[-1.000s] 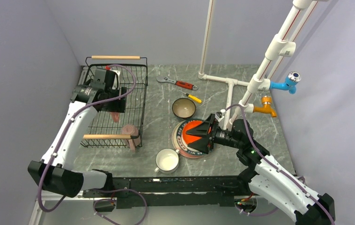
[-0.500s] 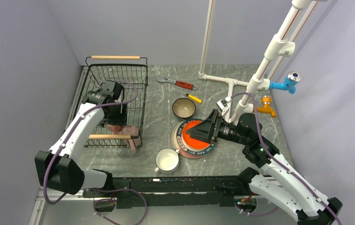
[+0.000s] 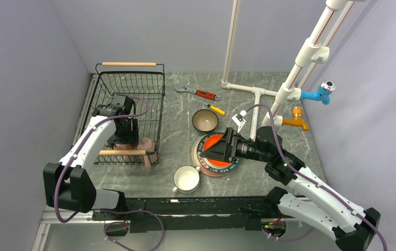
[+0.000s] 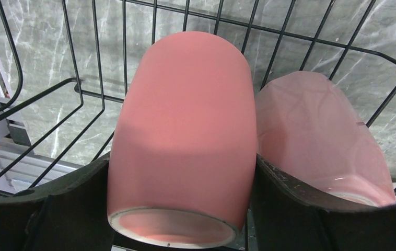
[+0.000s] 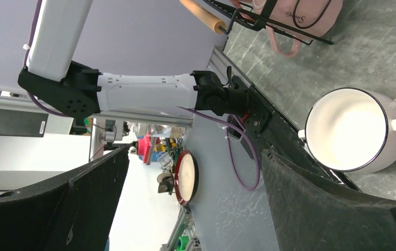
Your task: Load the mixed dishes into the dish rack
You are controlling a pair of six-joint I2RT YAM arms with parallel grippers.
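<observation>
the pink mug (image 4: 180,130) sat low inside the dish rack (image 4: 124,57) beside a paler pink mug (image 4: 316,136), pinched by the left gripper (image 4: 181,167), so release looked like the next move, while the right gripper (image 3: 222,149) hung spread over the orange-red plate (image 3: 216,158).

The place looks like a robotics laboratory, not a real kitchen. A left arm (image 3: 89,141) and a right arm (image 3: 311,183) are bolted to the edge of a marble-patterned table (image 3: 175,130), closed in by plain grey walls (image 3: 28,78). A white pipe frame (image 3: 258,99) carries a blue tap (image 3: 321,93) and an orange tap (image 3: 296,119) like mock plumbing. Past the table, the right wrist view shows a cluttered workroom (image 5: 159,157).
</observation>
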